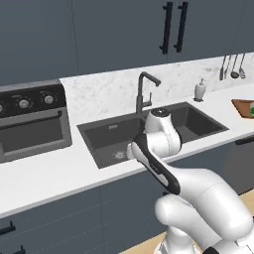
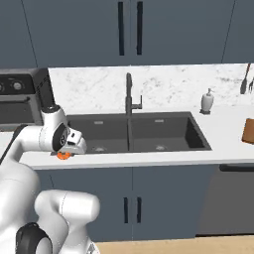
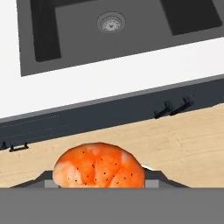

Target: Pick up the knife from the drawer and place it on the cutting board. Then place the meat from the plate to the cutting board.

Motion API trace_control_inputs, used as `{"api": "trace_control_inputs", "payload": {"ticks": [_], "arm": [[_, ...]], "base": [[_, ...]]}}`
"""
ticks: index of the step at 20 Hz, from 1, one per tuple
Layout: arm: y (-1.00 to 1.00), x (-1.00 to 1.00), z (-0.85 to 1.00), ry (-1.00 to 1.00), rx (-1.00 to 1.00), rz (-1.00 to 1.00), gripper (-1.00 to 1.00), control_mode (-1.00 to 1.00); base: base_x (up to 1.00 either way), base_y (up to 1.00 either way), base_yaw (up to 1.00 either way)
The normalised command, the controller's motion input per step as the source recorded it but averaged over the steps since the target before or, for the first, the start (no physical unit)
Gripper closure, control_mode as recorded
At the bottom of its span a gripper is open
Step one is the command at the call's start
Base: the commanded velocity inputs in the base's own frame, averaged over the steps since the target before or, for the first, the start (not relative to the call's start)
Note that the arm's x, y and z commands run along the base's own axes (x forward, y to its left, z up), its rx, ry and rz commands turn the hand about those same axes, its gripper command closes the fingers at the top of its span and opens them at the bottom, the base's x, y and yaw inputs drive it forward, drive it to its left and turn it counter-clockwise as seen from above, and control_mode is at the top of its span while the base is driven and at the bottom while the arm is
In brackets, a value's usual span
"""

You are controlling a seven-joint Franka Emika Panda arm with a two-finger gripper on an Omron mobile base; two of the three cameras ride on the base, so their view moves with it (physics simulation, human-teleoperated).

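Above the counter's front edge, we see the white arm bent sharply at the elbow, its forearm reaching forward over the dark double sink (image 2: pixel 134 131) and its wrist turned downward. From the right base camera, the gripper (image 2: pixel 63 155) hangs just left of the sink with the orange-pink meat (image 2: pixel 63 156) peeking out beneath it. Looking along the hand, we find the meat (image 3: pixel 99 168) clamped between the jaws, lifted clear above the counter (image 3: pixel 109 81) edge, cabinet fronts and wooden floor. Far to the right, the cutting board (image 1: pixel 244 106) lies on the counter, well apart from the meat.
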Motion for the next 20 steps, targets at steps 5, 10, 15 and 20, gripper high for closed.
{"api": "trace_control_inputs", "payload": {"ticks": [5,10,15,20], "arm": [[0.00,0.00,0.00,0.00,0.00,0.00,1.00,1.00],[0.00,0.00,0.00,0.00,0.00,0.00,1.00,1.00],[0.00,0.00,0.00,0.00,0.00,0.00,1.00,1.00],[0.00,0.00,0.00,0.00,0.00,0.00,1.00,1.00]], "base": [[0.10,-1.00,0.00],[0.16,-1.00,0.00],[0.22,-1.00,0.00],[0.36,-1.00,0.00]]}}
